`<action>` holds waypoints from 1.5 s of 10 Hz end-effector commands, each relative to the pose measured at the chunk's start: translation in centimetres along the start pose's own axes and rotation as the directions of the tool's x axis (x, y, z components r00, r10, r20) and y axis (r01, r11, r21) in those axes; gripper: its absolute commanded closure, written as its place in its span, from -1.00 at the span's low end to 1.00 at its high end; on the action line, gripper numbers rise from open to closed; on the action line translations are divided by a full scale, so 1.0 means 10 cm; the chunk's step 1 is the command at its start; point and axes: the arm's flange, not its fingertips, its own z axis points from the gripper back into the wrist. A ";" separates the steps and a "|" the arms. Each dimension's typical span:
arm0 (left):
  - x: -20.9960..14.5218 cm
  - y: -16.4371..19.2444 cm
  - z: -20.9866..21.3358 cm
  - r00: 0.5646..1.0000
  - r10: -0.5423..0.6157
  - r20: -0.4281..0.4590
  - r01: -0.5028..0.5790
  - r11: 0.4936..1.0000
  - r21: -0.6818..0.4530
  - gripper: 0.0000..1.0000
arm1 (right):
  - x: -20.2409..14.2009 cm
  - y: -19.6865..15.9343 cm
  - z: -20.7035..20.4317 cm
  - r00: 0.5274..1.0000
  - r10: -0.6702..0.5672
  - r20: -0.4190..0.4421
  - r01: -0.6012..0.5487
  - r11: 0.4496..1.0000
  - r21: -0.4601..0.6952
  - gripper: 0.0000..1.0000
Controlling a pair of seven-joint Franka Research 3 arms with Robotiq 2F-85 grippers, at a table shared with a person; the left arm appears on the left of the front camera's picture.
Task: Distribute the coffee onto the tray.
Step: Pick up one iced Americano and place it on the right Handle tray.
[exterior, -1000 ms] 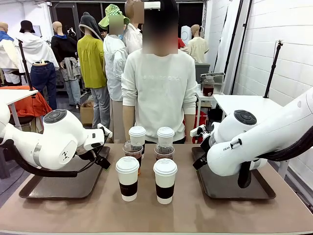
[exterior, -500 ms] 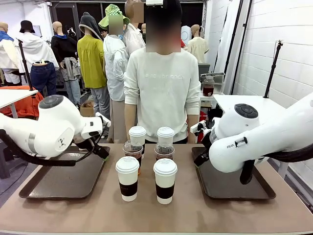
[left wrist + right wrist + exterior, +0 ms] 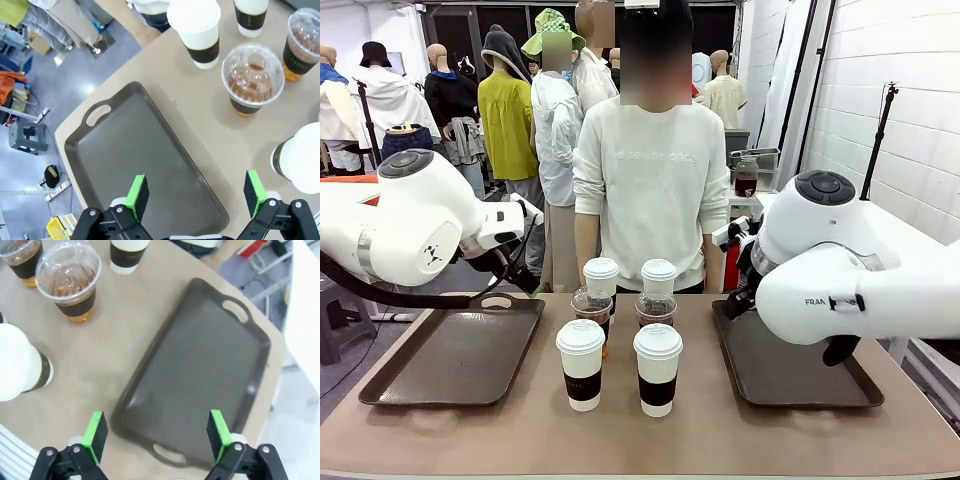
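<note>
The left gripper (image 3: 196,195) and right gripper (image 3: 157,435) have both risen in the last second. Each hangs spread and empty, above the left tray (image 3: 125,150) and right tray (image 3: 200,375). The cups (image 3: 658,370) stand untouched between the two grippers, so distributing looks not yet begun

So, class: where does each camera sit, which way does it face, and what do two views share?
Front: between the arms, facing across the table at the person; left arm, right arm show.
Left wrist: looks down on the left tray; left tool, open, below.
Right wrist: looks down on the right tray; right tool, open, below.
Shared: both wrist views see the dome-lidded cups.
</note>
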 end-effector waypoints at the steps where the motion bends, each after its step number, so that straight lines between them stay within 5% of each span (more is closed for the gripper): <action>1: 0.01 -0.02 0.08 0.999 0.042 0.033 -0.041 0.999 -0.004 -1.00 | -0.66 0.21 0.15 1.000 -0.021 -0.014 0.020 0.994 -0.111 -1.00; 4: -0.03 0.07 0.09 0.994 0.082 0.069 -0.081 0.997 -0.015 -1.00 | -0.69 0.28 0.11 0.999 -0.046 -0.002 0.045 0.985 -0.167 -1.00; 6: -0.05 0.08 0.03 0.993 0.103 0.053 -0.103 0.995 -0.013 -1.00 | -0.69 0.22 0.04 1.000 -0.025 -0.011 0.023 0.995 -0.102 -1.00; 7: 0.01 0.08 0.12 0.997 0.058 0.048 -0.058 0.998 -0.004 -1.00 | -0.06 0.25 0.33 1.000 -0.029 -0.008 0.028 0.991 -0.133 -1.00; 11: 0.01 0.08 0.11 0.997 0.063 0.046 -0.063 0.998 -0.006 -1.00 | -0.06 0.25 0.31 1.000 -0.028 -0.012 0.026 0.992 -0.123 -1.00; 15: 0.07 0.29 0.49 0.990 -0.014 0.138 0.032 0.991 -0.130 -1.00 | 0.11 -0.15 0.68 0.993 -0.067 0.099 0.052 0.987 0.150 -1.00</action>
